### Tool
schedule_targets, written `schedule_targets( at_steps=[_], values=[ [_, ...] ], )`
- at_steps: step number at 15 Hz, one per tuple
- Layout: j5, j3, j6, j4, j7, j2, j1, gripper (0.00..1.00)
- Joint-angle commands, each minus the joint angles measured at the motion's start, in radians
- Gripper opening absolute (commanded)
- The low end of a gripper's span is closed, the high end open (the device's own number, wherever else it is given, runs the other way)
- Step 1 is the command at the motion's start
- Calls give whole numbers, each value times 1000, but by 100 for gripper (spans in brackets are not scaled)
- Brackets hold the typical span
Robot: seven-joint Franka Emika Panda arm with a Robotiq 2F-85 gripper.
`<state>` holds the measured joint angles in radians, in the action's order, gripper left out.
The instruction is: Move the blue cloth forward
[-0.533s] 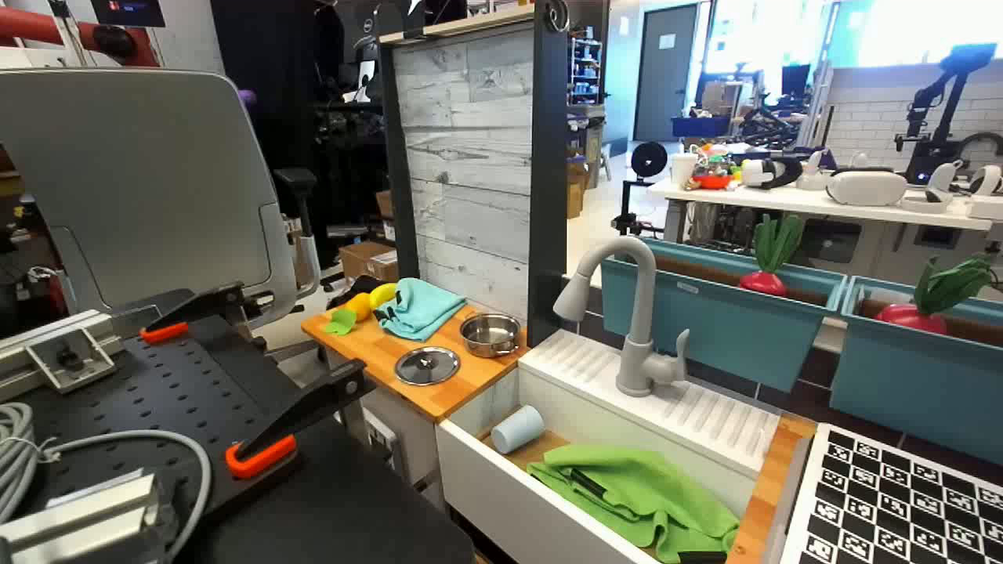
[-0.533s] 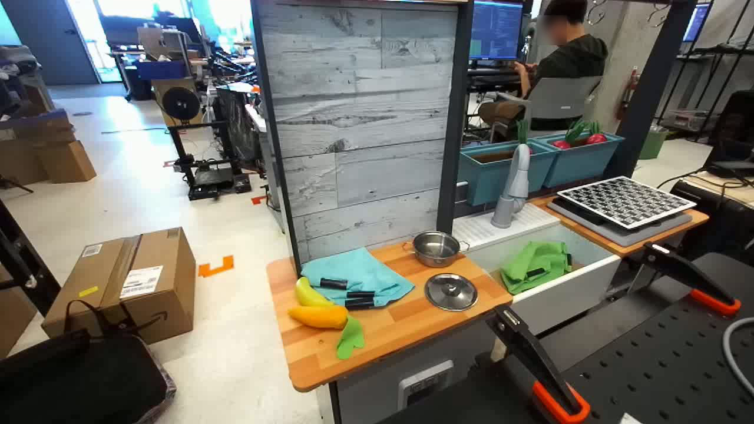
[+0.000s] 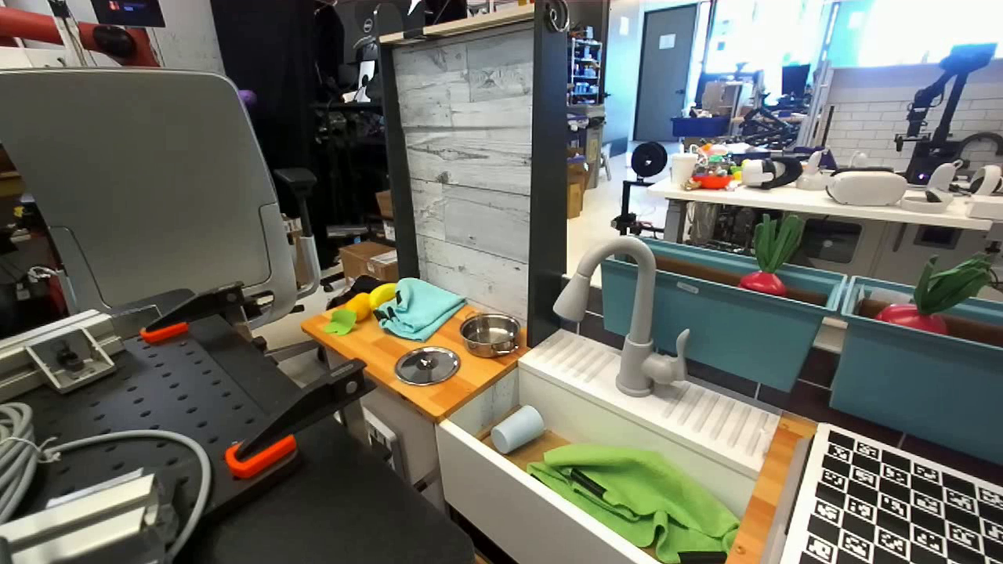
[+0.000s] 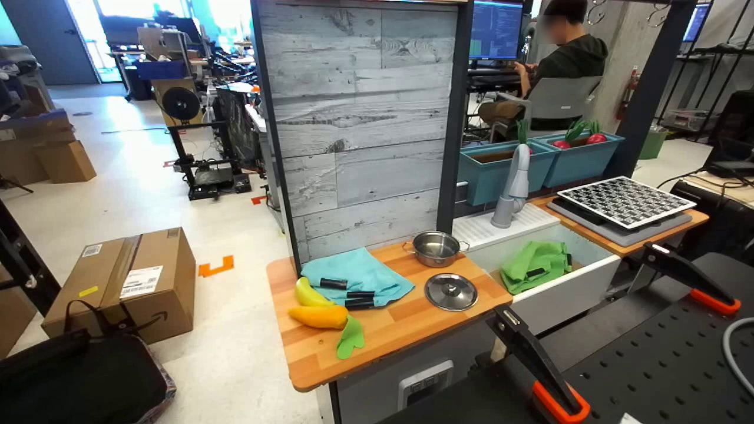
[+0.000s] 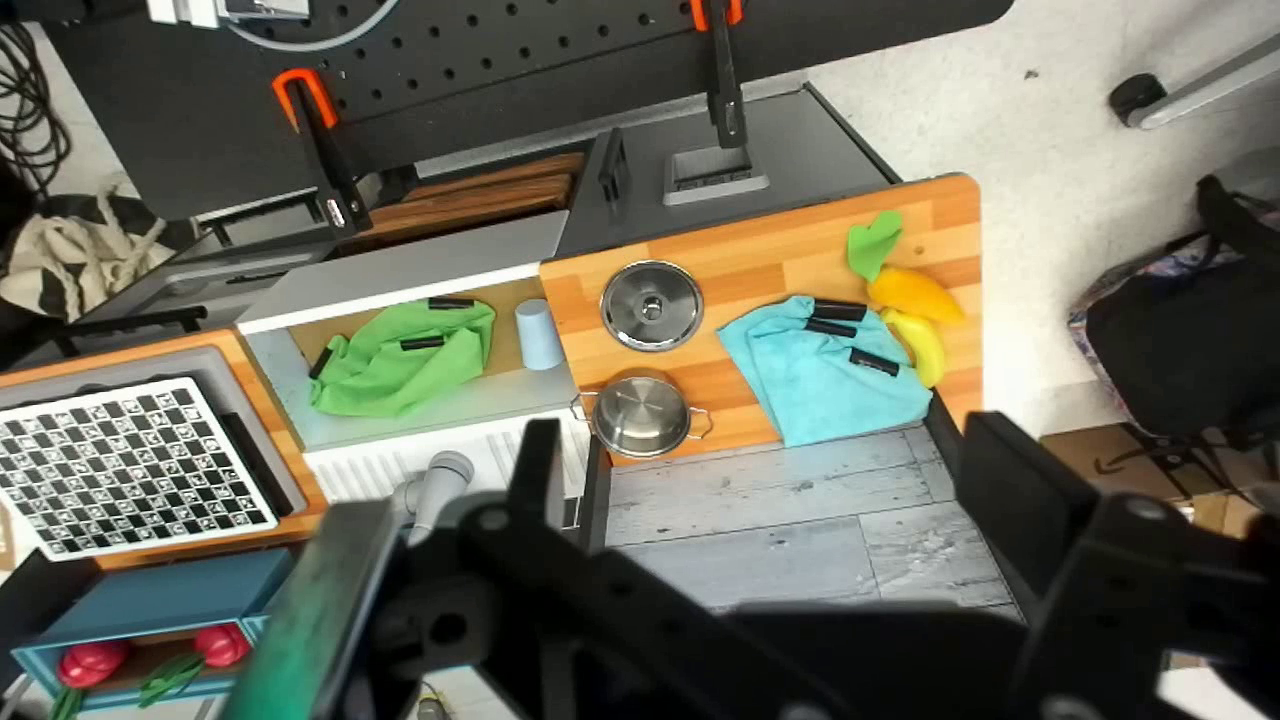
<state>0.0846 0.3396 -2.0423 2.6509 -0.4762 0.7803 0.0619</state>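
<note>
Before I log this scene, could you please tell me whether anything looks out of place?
The pale blue cup lies on its side in the sink, where one would expect it upright; the green cloth beside it is crumpled. I see no spill or damage.

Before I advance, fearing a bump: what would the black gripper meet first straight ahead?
The open gripper would probably meet the rumpled turquoise cloth on the brown wooden counter, or that counter beside it; depth is unclear.
</note>
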Motion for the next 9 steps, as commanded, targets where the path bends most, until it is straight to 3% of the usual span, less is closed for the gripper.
schedule_targets(
  at_steps=[1, 4, 9],
  values=[
    [-7, -8, 2, -2, -5, -2, 9, 100],
    [-7, -8, 2, -2, -5, -2, 9, 100],
    [36, -72, -223, 50, 10, -47, -8, 100]
  ],
)
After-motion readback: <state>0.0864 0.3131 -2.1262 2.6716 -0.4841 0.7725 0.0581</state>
